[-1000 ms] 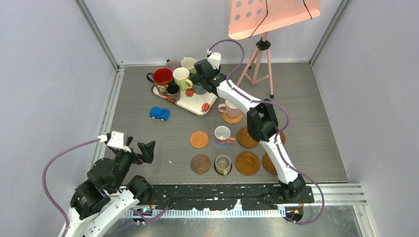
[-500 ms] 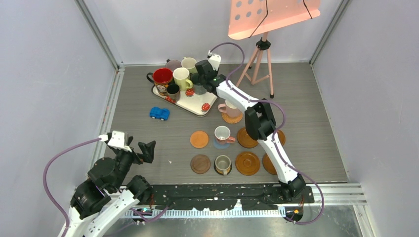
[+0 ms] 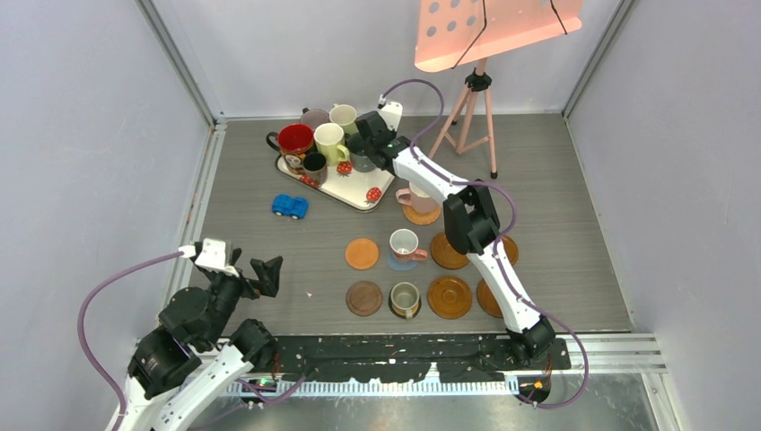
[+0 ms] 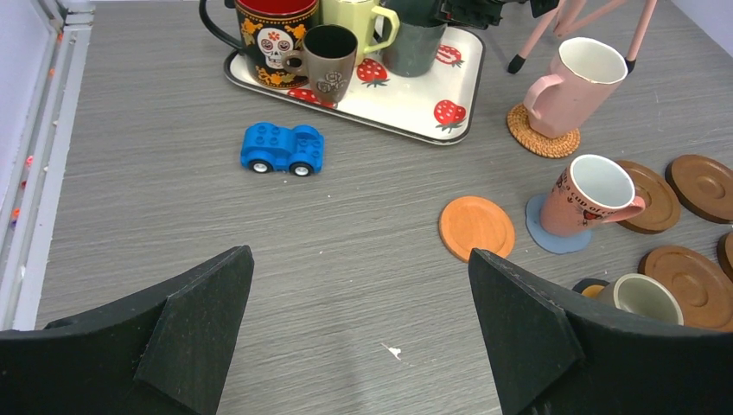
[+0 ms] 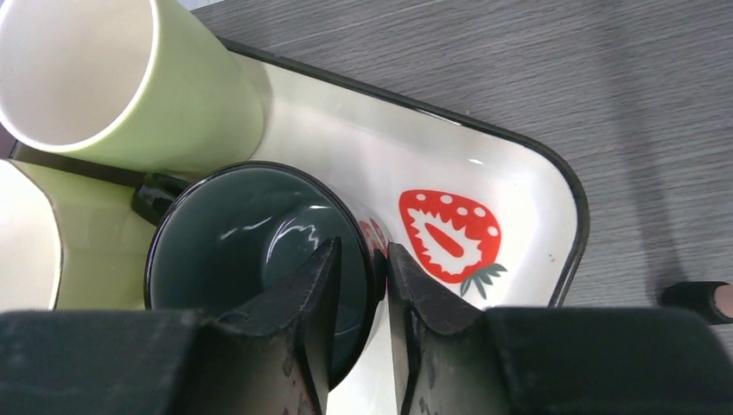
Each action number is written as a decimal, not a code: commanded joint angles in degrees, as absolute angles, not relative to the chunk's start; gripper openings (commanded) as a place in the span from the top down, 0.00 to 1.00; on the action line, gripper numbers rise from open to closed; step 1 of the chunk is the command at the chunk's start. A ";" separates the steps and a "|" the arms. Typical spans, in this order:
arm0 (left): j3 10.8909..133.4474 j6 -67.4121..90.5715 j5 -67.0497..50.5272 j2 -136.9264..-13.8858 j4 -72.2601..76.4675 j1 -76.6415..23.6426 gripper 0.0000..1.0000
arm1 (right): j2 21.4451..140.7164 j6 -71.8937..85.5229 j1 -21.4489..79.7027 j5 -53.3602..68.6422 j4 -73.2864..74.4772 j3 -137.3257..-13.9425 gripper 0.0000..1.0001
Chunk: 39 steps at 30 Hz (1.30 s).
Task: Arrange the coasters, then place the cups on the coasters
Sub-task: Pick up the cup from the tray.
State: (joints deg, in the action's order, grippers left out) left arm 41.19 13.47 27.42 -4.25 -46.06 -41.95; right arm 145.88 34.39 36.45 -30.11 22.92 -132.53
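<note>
Where the right pincer (image 5: pixel 363 259) straddles it, the teal mug's (image 5: pixel 242 251) round rim gleams.

Grey wood-grain tabletop (image 4: pixel 173 181). White rectangular tray (image 4: pixel 406 91) with a dark rim and red strawberry prints with green leaves. Black ceramic mug (image 4: pixel 275 39), red inside, with a white skull and orange flowers. Small dark brown mug (image 4: pixel 330 62) with a pale flower motif. Yellow-green mug (image 4: pixel 359 22). Dark teal glazed mug (image 5: pixel 251 251). Bright blue toy car (image 4: pixel 283 149). Pale pink mug (image 4: pixel 566 91), white inside; tan woven coaster (image 4: pixel 540 143). Pink printed mug (image 4: pixel 592 194); light blue coaster (image 4: pixel 549 238). Plain orange round coaster (image 4: pixel 475 226). Glossy brown rimmed coasters (image 4: pixel 704 186).
</note>
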 commanded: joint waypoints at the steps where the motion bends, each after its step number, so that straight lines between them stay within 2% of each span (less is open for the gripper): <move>1: 41.45 13.94 28.08 -2.43 -44.48 -42.10 0.01 | 141.00 33.07 35.87 -33.18 24.64 -132.22 0.71; 11: 40.78 14.12 28.56 -0.82 -43.77 -42.10 0.01 | 140.49 34.49 35.86 -31.50 26.08 -131.56 0.72; 19: 40.87 14.11 28.73 -1.31 -43.97 -42.10 0.01 | 136.74 31.43 35.77 -33.03 25.49 -131.59 0.94; 27: 40.87 14.07 28.22 -1.29 -43.77 -42.10 0.01 | 129.99 29.99 35.82 -35.47 23.60 -125.13 0.95; 39: 40.96 14.15 27.57 -0.96 -43.86 -42.10 0.01 | 124.42 25.39 37.29 -32.99 19.10 -119.32 0.95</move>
State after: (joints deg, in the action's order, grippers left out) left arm 40.91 14.33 27.86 -0.89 -46.04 -41.95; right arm 131.87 26.85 36.23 -32.38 25.58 -119.72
